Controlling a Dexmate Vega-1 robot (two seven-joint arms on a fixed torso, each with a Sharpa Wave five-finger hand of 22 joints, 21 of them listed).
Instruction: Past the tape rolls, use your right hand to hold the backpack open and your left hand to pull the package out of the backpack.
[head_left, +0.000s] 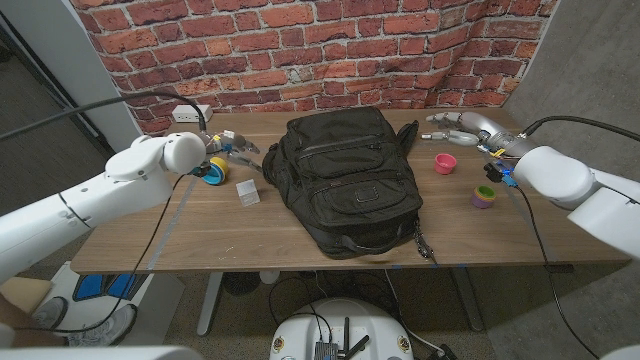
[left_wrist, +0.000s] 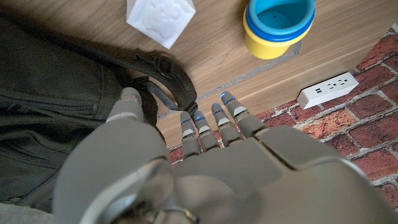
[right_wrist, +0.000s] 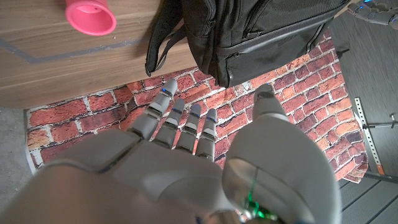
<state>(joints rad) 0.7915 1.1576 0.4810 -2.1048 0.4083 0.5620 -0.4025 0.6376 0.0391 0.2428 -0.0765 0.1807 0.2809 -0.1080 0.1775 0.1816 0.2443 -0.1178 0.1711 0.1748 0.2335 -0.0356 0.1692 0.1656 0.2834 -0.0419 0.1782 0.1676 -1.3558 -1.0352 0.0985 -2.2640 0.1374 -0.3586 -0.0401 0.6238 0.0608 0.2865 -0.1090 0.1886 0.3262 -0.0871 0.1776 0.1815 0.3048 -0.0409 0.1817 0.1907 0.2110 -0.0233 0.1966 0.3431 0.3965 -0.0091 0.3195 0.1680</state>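
Black backpack, pink cup (red brick backdrop).

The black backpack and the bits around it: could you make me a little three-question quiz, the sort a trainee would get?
1. True or false: the black backpack lies with its zips shut, and neither hand touches it.
2. Multiple choice: what lies between the left hand and the backpack? A) a red ball B) a small white cube C) a spoon
3. Fill in: the pink cup stands on the backpack's side nearer the robot's ____ hand.

Key: 1 true; 2 B; 3 right. The fingers of both hands are spread and hold nothing.
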